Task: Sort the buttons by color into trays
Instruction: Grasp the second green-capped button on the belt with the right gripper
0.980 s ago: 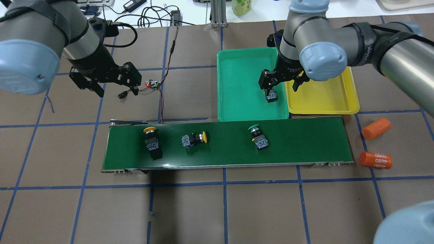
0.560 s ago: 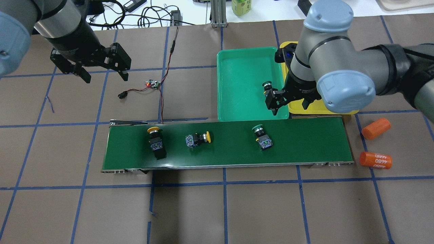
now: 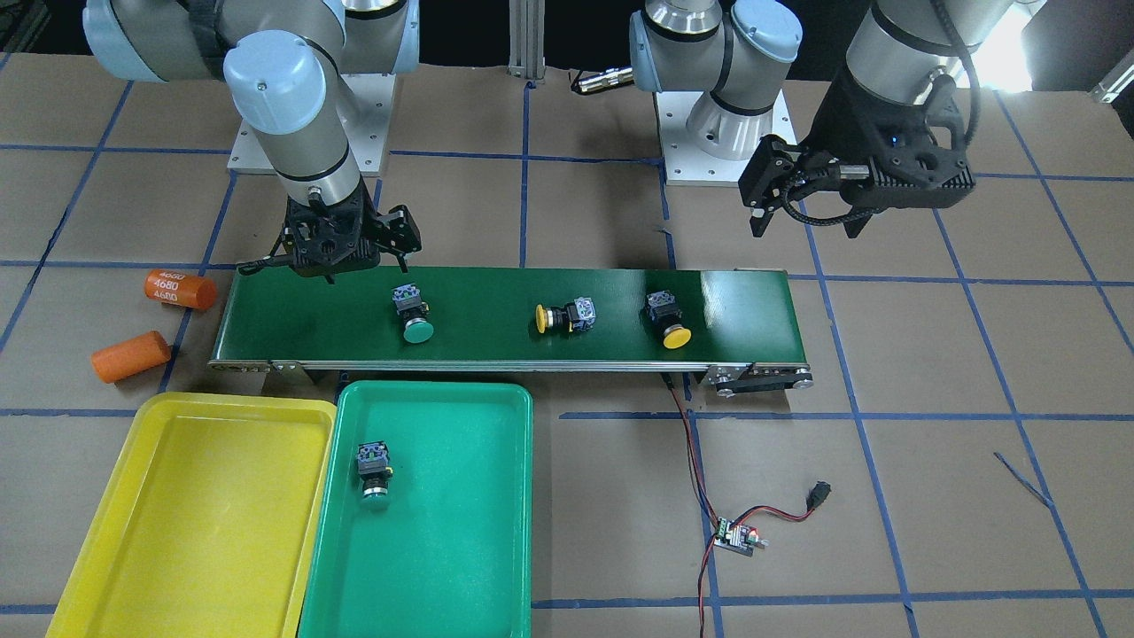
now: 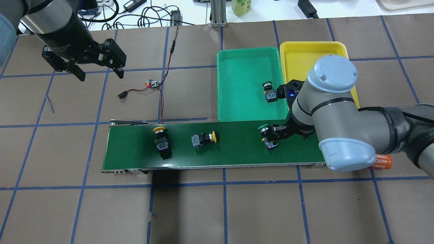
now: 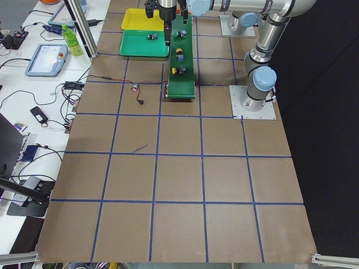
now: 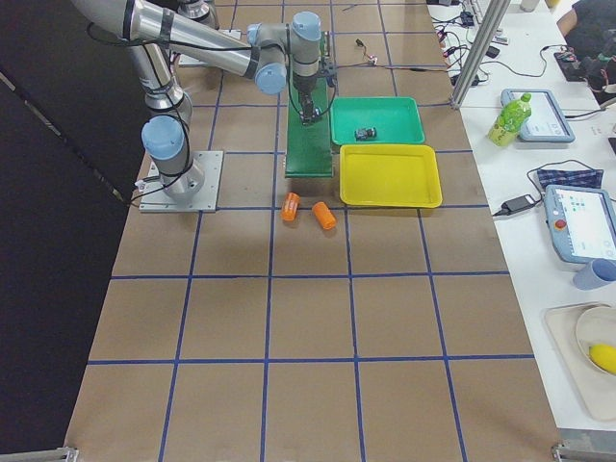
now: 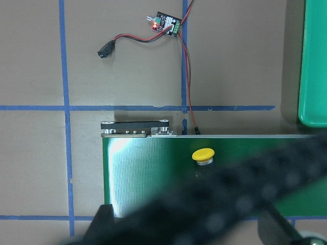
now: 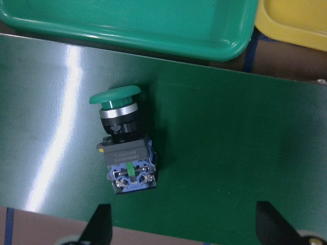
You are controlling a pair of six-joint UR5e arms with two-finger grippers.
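Hovering right tool (image 8: pixel 185 224), jaws apart, above green button (image 8: pixel 122 145) on belt (image 8: pixel 230 153)

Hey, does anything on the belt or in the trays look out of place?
Only mildly: the middle yellow button lies along the belt, while the end yellow button and the belt's green button point their caps across it. Nothing looks spilled or damaged.

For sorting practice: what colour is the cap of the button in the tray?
Green cap; clearest in front-facing view.
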